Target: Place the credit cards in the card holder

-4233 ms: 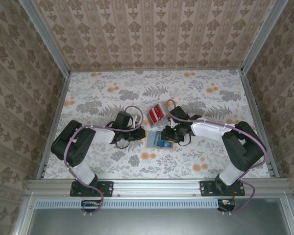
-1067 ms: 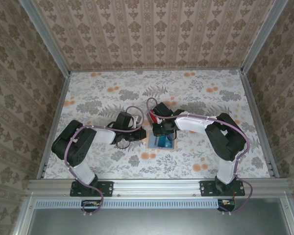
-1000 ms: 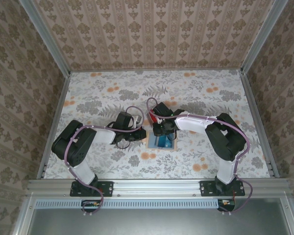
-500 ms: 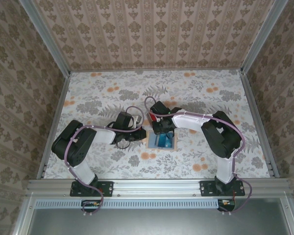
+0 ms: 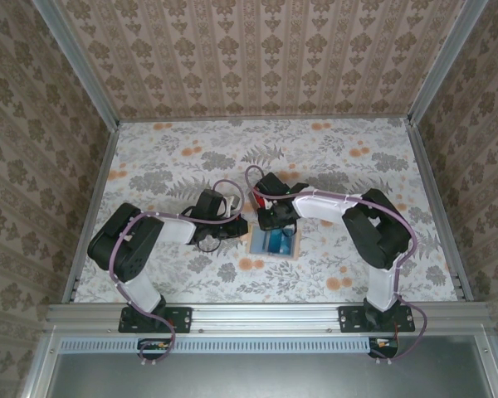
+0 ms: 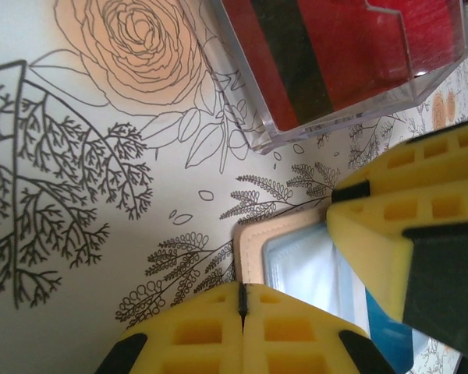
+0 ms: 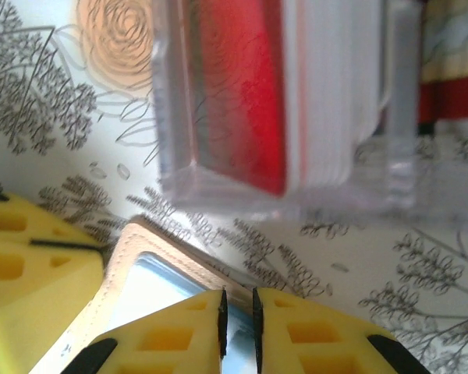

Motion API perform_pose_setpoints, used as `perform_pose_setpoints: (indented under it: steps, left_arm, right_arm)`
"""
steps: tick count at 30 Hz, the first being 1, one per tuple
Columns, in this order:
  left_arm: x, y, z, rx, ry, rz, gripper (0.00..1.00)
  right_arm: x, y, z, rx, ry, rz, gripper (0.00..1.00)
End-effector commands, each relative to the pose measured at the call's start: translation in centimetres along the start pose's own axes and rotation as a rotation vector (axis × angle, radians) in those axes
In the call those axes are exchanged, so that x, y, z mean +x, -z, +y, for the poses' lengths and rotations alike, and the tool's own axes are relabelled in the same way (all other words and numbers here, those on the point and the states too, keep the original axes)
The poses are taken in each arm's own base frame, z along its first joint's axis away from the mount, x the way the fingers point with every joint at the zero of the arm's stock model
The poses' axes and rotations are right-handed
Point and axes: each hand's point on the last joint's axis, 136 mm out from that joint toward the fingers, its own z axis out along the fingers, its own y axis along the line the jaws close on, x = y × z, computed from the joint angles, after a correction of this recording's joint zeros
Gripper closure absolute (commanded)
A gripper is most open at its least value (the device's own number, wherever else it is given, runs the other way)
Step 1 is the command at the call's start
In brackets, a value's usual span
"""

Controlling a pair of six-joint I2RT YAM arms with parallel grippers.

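Your table [image 5: 149, 157] carries a job that I judge to be at its start. The prep is done and the loading is not.

The clear case [image 6: 339, 117] sits just beyond both grippers' tips, and the credit cards [image 6: 359, 47] are packed inside it as a red stack. I see no card lifted clear of it.

The card holder [image 6: 296, 261] lies open on the table with its bluish inside facing up. It is nearer to the grippers than the case, between the two sets of fingers. So the opening step looks finished. No red shows in the holder. There is a darker teal patch inside, and I cannot tell what it is.

Your left gripper [image 6: 242, 300] is clenched, its fingers meeting along one seam with nothing between them. Its tips rest at the holder's tan corner, and by my reading they are pinning it down.

Your right gripper [image 7: 238, 300] sits over the holder's inside, with the case directly ahead. Its jaws stand a thin slot apart, and I cannot tell whether anything is caught between them.

Left to do, as I judge it: draw each card from the case, slide it into the holder, and repeat.
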Motion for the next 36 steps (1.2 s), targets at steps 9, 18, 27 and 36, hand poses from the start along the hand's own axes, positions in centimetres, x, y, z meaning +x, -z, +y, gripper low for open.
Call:
perform_pose_setpoints:
  steps: [9, 18, 27, 36]
  left_arm:
    - [5.1, -1.0, 2.2, -0.065, 0.075, 0.151, 1.00]
    - [5.3, -1.3, 2.5, -0.066, 0.082, 0.157, 1.00]
    - [5.3, -1.7, 2.3, -0.059, 0.083, 0.165, 1.00]
    - [5.5, -1.7, 2.5, -0.064, 0.086, 0.164, 1.00]
  right_arm:
    - [-1.2, 4.9, 1.4, -0.041, -0.010, -0.110, 0.80]
    - [3.6, 5.9, -1.0, -0.013, -0.060, -0.056, 0.79]
    - [4.9, 3.4, -1.2, -0.037, -0.098, -0.026, 0.79]
    - [5.2, 2.1, -0.5, -0.042, -0.089, 0.003, 0.79]
